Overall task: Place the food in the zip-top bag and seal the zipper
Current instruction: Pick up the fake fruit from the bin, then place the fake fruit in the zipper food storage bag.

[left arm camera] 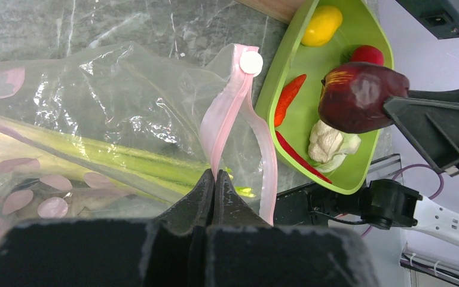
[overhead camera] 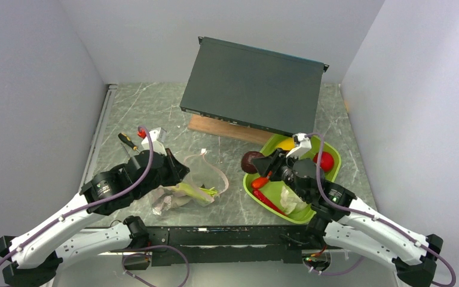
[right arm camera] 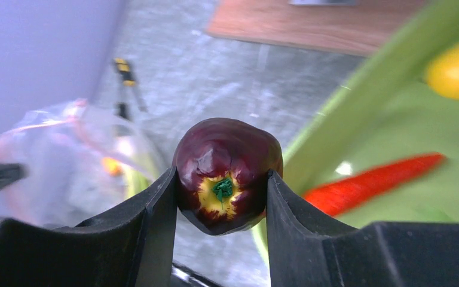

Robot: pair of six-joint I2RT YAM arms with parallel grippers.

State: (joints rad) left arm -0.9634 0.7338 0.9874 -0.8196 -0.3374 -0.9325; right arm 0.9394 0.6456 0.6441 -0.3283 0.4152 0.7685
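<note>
The clear zip-top bag [overhead camera: 182,191] lies left of centre with green stalks [left arm camera: 125,158] inside. My left gripper [left arm camera: 215,174] is shut on its pale pink zipper [left arm camera: 224,119], holding the mouth edge up. My right gripper [right arm camera: 222,197] is shut on the dark purple apple [right arm camera: 227,173], held in the air at the tray's left edge [overhead camera: 252,160], right of the bag. In the lime-green tray [overhead camera: 263,200] lie a yellow fruit [left arm camera: 321,25], a red tomato [left arm camera: 367,54], two red chilies [left arm camera: 288,95] and a white cauliflower [left arm camera: 329,143].
A dark flat box [overhead camera: 254,84] rests tilted on a wooden board [overhead camera: 221,128] at the back. A yellow-handled screwdriver [overhead camera: 127,141] lies at the left, behind the bag. Grey walls close in both sides.
</note>
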